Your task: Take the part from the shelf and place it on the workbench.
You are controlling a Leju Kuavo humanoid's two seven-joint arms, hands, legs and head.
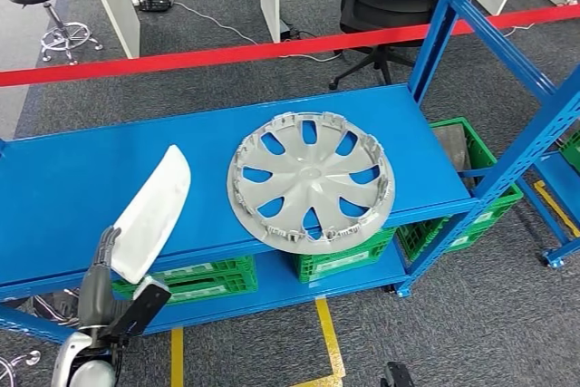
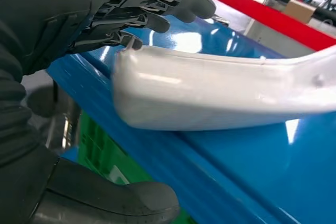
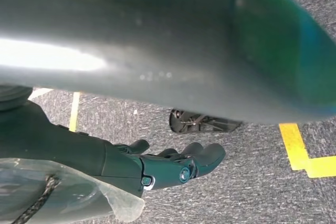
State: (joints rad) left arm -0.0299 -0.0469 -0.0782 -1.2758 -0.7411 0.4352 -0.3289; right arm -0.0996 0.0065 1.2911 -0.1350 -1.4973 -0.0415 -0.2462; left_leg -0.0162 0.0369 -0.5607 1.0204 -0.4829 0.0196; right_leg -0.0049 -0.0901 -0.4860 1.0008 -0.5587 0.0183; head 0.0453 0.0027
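At the lower left of the head view, the left hand point(image 1: 110, 265) reaches up to the near end of a white curved part point(image 1: 154, 215), which lies on the blue shelf point(image 1: 62, 188) with that end jutting over the front edge. In the left wrist view the dark fingers point(image 2: 158, 3) curve over the top of the part point(image 2: 222, 93) and the thumb point(image 2: 118, 198) sits apart below it, so the hand is spread around the end without clamping it. A silver wheel cover point(image 1: 311, 183) lies flat at the middle of the shelf. Green crates point(image 1: 472, 197) stand on the lower level; their contents are unclear. The floor is grey carpet point(image 1: 478, 314) with yellow tape lines point(image 1: 328, 337), and a red barrier tape point(image 1: 205, 56) crosses the upper frame. The right hand point(image 3: 174, 163) hangs over the carpet, fingers loosely extended, holding nothing.
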